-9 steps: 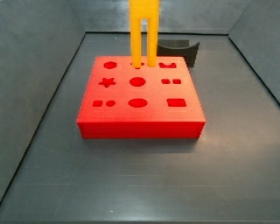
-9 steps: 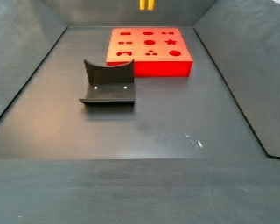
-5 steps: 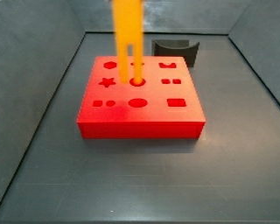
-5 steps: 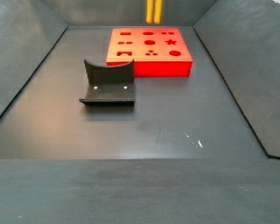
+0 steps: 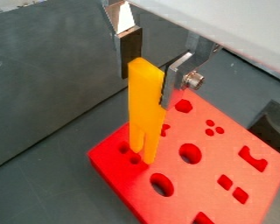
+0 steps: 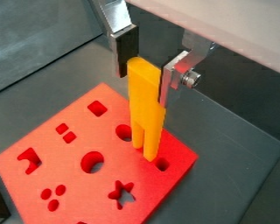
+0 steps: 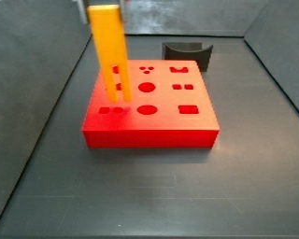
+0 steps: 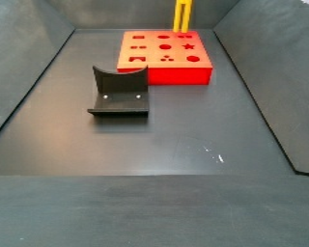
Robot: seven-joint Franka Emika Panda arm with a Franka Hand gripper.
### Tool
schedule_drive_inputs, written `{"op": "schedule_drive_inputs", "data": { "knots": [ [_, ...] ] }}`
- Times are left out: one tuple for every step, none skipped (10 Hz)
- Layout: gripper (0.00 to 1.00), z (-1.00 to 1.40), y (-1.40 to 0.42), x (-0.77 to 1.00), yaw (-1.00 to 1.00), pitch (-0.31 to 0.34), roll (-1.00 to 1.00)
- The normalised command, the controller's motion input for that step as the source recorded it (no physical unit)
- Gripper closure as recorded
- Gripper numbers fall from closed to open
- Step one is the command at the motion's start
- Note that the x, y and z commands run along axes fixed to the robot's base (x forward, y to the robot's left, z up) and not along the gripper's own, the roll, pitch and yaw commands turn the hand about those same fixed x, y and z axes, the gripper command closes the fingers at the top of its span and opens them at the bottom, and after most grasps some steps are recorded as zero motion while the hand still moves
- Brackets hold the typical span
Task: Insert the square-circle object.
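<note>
The square-circle object, a tall orange-yellow bar (image 5: 143, 105) with a forked lower end, hangs upright in my gripper (image 5: 152, 74), which is shut on its top. It also shows in the wrist view (image 6: 146, 105), between the silver fingers (image 6: 175, 74). Its prongs hover just over the red block (image 5: 206, 171) with shaped holes, near one corner. In a side view the bar (image 7: 109, 51) stands over the block's (image 7: 152, 119) left part, above the square and circle holes. In a side view the bar (image 8: 183, 14) is at the block's (image 8: 166, 58) far right edge. My gripper's fingertips show at the top of one side view.
A dark grey curved fixture (image 8: 119, 92) stands on the dark floor away from the block, and shows behind it in a side view (image 7: 187, 52). Sloped grey walls (image 7: 46, 112) enclose the floor on all sides.
My gripper has carried the bar from the block's far middle holes across toward its left side and nearer the front, still held upright above the surface.
</note>
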Motion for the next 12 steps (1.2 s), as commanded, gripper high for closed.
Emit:
{"op": "schedule_drive_inputs", "data": {
  "knots": [
    [1.0,-0.28,-0.05,-0.19,0.09,-0.18,-0.02],
    [1.0,-0.25,-0.05,-0.21,0.09,-0.144,-0.06],
    [1.0,-0.22,-0.02,-0.21,0.1,-0.129,-0.09],
    [1.0,0.0,-0.15,-0.12,0.18,-0.054,-0.13],
    [1.0,-0.02,-0.04,-0.07,0.15,-0.047,-0.09],
    [1.0,-0.12,0.0,-0.09,0.11,-0.067,-0.03],
    [1.0,-0.14,0.0,-0.08,0.08,-0.057,0.0],
    [1.0,-0.19,0.0,-0.13,0.0,-0.059,0.0],
    [1.0,-0.19,0.09,-0.37,-0.1,-0.027,0.0],
    [1.0,-0.09,0.0,-0.12,-0.02,-0.043,0.0],
    [1.0,-0.08,0.0,0.0,0.0,-0.01,0.0],
    [1.0,0.0,0.0,0.02,0.0,0.0,0.0]
  ]
}}
